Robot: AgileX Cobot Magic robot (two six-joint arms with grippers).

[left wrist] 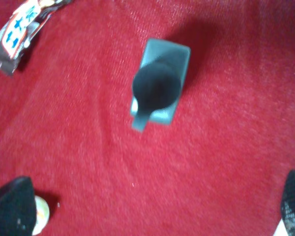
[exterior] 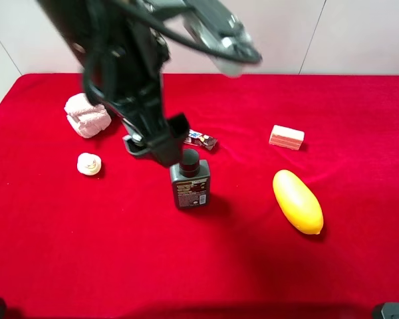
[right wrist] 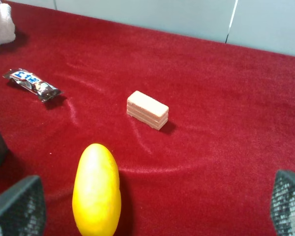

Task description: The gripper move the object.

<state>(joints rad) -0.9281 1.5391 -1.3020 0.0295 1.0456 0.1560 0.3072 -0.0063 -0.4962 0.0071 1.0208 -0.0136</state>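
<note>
Pump bottle (exterior: pixel 190 183): dark grey-green, squarish, black pump top, printed label facing forward. Standing upright on red tabletop (exterior: pixel 359 266), directly below left gripper (left wrist: pixel 152 209), between the lines of its two fingers but apart from both. Seen from above in left wrist view (left wrist: pixel 160 88), spout pointing toward the fingers' side.

Left gripper (exterior: pixel 169 143): black, on bulky black arm with cables, hanging just above and behind the bottle's cap. Fingers (left wrist: pixel 12 209) spread wide, tips at opposite edges of the wrist view, holding nothing.

Right gripper (right wrist: pixel 152 211): fingers (right wrist: pixel 19 211) shut, holding nothing; not made out in the high view.

Candy bar wrapper (exterior: pixel 203 139): dark with blue-and-white print, flat on tabletop just behind the left fingers, partly hidden by the arm. Also visible in left wrist view (left wrist: pixel 19 34) beyond the bottle, and in right wrist view (right wrist: pixel 32 83).

Yellow mango-shaped item (right wrist: pixel 96 189): lying on the tabletop, ahead of and below the right fingers; in the high view (exterior: pixel 297 201), well to the right of the bottle.

Pink layered wafer block (right wrist: pixel 147 109): ahead of the right fingers, past the yellow item.

Small cream round item (exterior: pixel 88 163): just beside one left fingertip in the wrist view (left wrist: pixel 39 214).

Pink folded cloth (exterior: pixel 86 115): behind and left of the left fingers, apart from them.
</note>
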